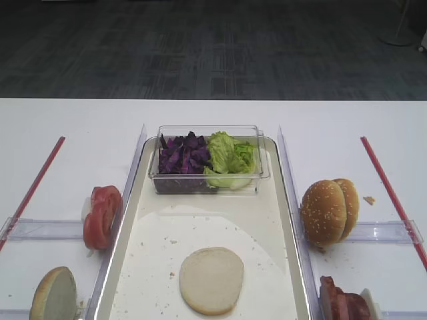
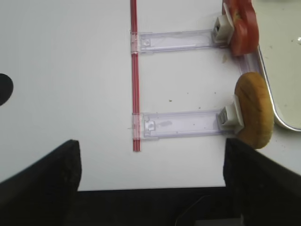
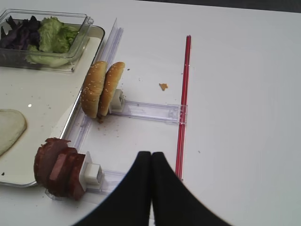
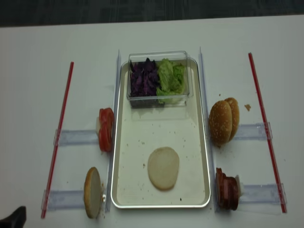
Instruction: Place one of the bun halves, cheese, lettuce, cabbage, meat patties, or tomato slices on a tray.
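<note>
- The right black claw [image 3: 151, 157] hangs over the white tabletop [image 3: 235, 117], tips partly open, empty.
- The left black claw [image 2: 150, 169] is spread wide, gripping nothing.
- A pale cream round bun half [image 1: 211, 280] lies flat on the long silvery metal tray [image 1: 283, 200], near end.
- Reddish-brown meat patties [image 1: 341, 303] stand just right of the tray.
- Bright red tomato slices [image 1: 102, 215] stand left.
- Farther, a clear plastic tub [image 1: 263, 160] holds purple cabbage [image 1: 182, 157] and green lettuce [image 1: 229, 158].
</note>
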Available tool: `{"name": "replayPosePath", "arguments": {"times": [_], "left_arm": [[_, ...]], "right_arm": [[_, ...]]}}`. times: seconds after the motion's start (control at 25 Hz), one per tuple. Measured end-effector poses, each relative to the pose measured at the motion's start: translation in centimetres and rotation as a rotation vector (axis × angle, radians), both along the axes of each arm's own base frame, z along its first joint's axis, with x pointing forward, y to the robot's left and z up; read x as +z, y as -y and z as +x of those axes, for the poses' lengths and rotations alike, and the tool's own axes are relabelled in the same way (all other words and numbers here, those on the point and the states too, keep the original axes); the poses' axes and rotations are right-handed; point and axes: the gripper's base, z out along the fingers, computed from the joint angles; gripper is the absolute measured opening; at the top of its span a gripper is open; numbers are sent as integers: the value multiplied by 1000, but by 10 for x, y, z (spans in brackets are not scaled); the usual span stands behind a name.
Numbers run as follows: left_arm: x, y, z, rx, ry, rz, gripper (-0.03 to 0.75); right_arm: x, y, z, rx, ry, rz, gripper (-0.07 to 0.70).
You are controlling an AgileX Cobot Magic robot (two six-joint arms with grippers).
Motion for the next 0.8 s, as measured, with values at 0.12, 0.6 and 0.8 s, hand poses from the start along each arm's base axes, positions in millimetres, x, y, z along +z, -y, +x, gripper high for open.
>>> {"name": "replayPosePath", "arguments": {"times": [0.12,0.6,0.8], "left_arm": [[0,-1,-7,7,44,-1,566],[-2,-2,-29,12,181,-5,566],[-3,-3,-28,19,178,6,566]], "right_arm": [[0,0,0,0,0,0,364],[0,0,0,0,-2,0,364],[0,0,0,0,-2,0,364]]}}
